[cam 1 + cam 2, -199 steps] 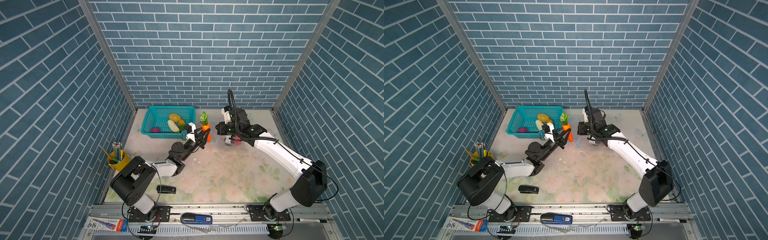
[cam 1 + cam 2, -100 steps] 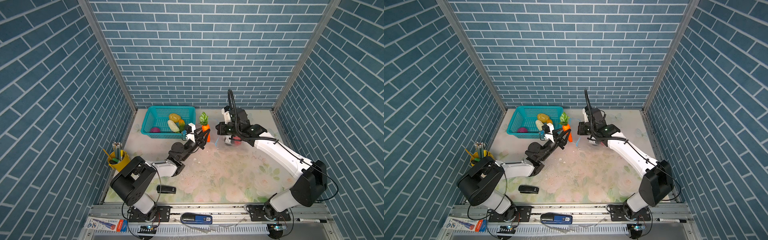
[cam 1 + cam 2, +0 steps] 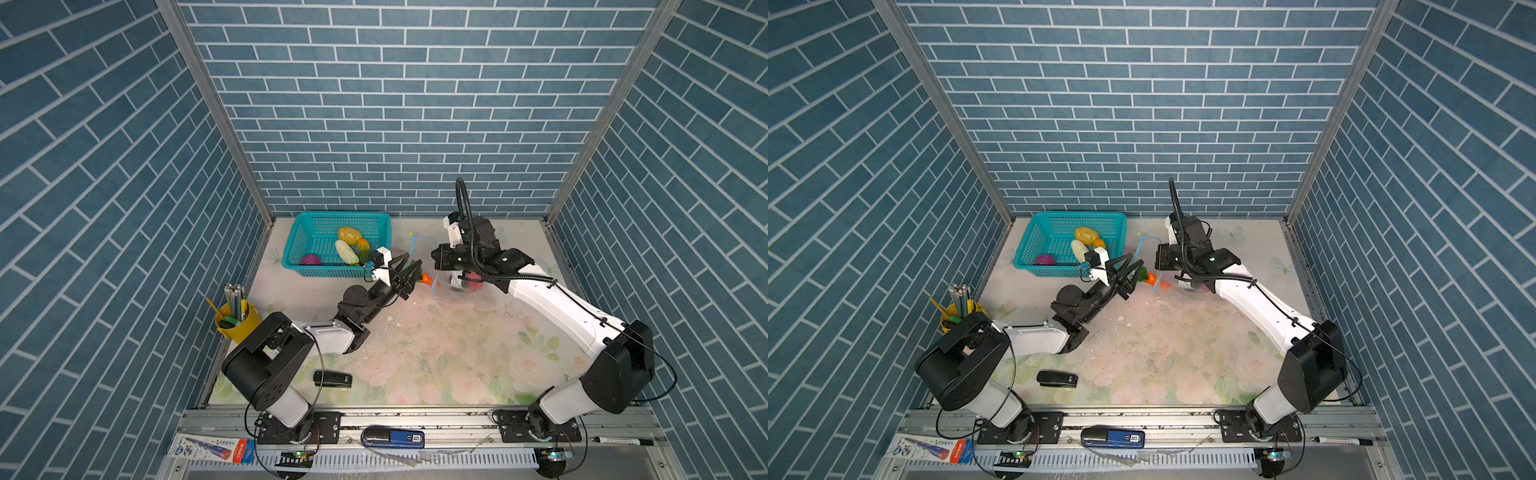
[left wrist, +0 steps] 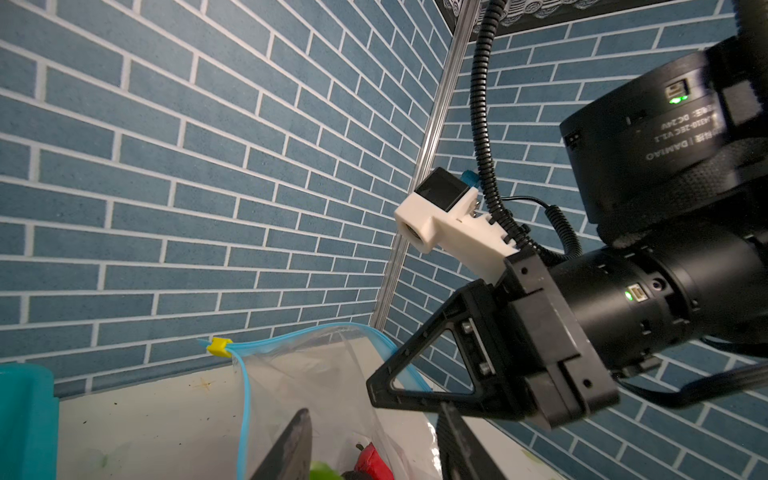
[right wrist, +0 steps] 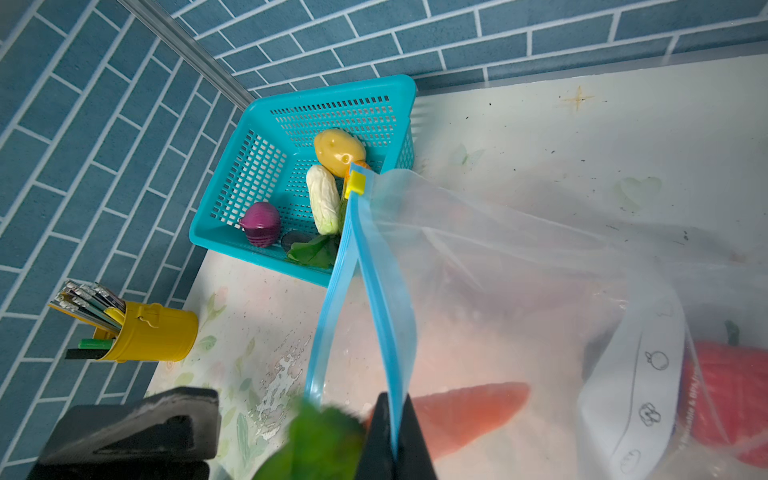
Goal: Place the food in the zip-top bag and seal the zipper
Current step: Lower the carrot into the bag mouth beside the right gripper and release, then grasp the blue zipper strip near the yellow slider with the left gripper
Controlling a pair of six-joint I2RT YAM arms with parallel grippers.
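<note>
The right gripper (image 5: 392,417) has its jaws clamped together on the light blue zipper (image 5: 374,270), holding the mouth of the clear zip-top bag (image 5: 519,257) lifted and open above the table (image 3: 436,353). The yellow slider (image 5: 356,184) sits at the far end of the strip.

The left gripper (image 3: 412,279) is at the bag's mouth with its jaws apart. The carrot (image 3: 1156,279) lies with its green leaves between them and its orange body past the zipper, inside the bag. In the left wrist view the leaves show only as a blurred green patch at the frame's edge, so I cannot tell whether either pad touches them.

A red pepper (image 5: 727,395) lies deeper in the bag, behind its white label (image 5: 636,395).

The teal basket (image 3: 299,237) stands just beside the bag, towards the back left of the table in both top views. It holds the yellow potato (image 3: 349,235), the white cabbage (image 3: 347,252) and the purple onion (image 3: 310,260).
</note>
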